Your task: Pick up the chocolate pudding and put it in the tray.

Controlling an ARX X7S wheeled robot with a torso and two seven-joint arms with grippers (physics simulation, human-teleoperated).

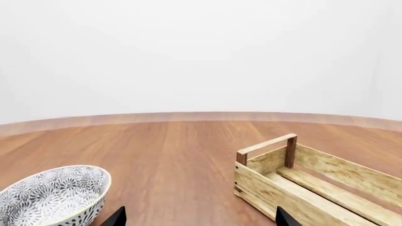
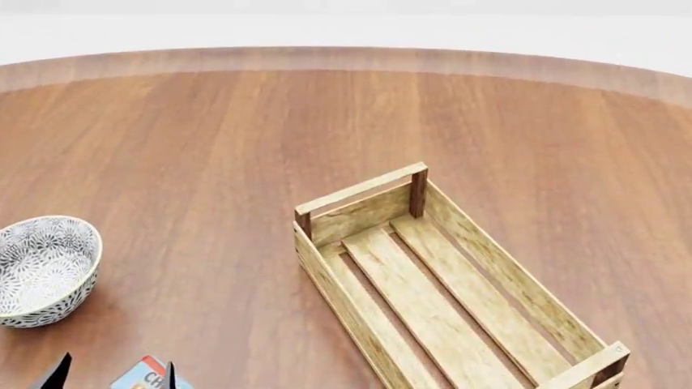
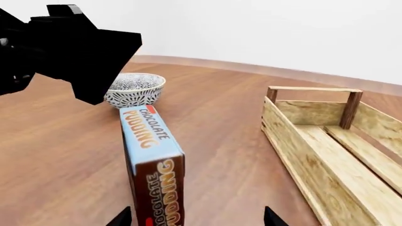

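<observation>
The chocolate pudding [image 3: 152, 160] lay on the wooden surface [image 2: 216, 146] directly ahead of the right pincer [image 3: 197, 217], lengthwise along its line of sight, its near end lying between the two dark fingertips [image 3: 122, 217]. Those tips stood spread apart, wider than the carton, with nothing pinched between them. In the head view only a corner of the carton showed at the lower edge, beside two black tips there.

The left pincer [image 1: 197, 217] showed only its two tips in its own wrist view, spread wide and holding nothing, with bare wood between them. A black mass of the left arm [image 3: 63, 42] hung above the surface, ahead of the right pincer and over the far end of the carton.

Beyond the carton sat a round grey-patterned bowl [image 3: 135, 89], near its far end. The tray [image 2: 433, 292] stood apart to the right, with open wood between it and the carton.

The carton had a light-blue top with orange lettering, and a dark brown near end with orange lettering and a red patch.
</observation>
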